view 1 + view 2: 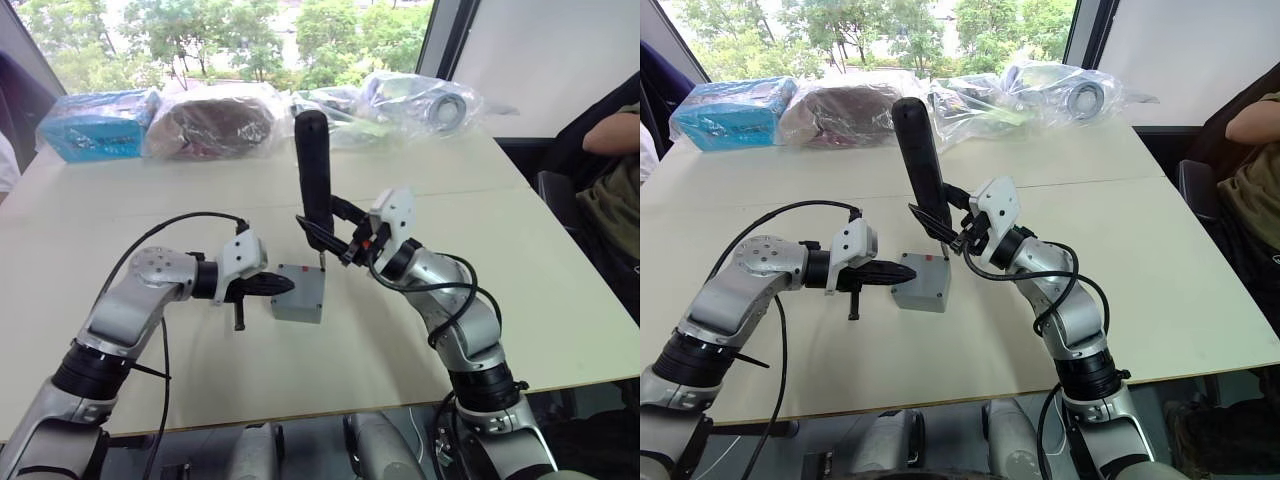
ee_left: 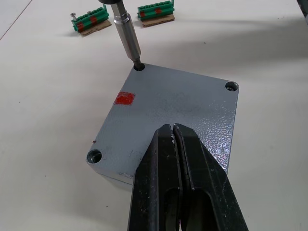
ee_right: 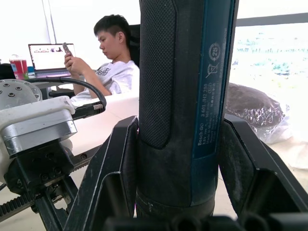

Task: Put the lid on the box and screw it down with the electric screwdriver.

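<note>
Box (image 1: 298, 296), lid (image 2: 173, 113) fitted: grey, square, standing near the middle of the pale table (image 1: 520, 290), well back from the near edge, with bare tabletop open on every side. The lid sits flush on top, a small red mark on its upper face and screw holes at the corners. Two green connector blocks (image 2: 122, 15) lie on the table beyond the box, apart from it. Plastic-wrapped bundles (image 1: 210, 120) line the far edge under the window, well clear of my work. Electric screwdriver (image 1: 314, 180): upright, tilted slightly, my right gripper (image 1: 335, 238) clamped around its lower body with one finger on either side; its metal bit (image 2: 126, 33) stands in a corner screw hole of the lid. My right forearm reaches in from the right, elbow low. My left gripper (image 1: 277, 286): fingers pressed together (no gap at the tips), tips resting on the lid's left side, the arm stretched level from the left. A seated person (image 3: 108, 62) shows behind, looking at a phone.
</note>
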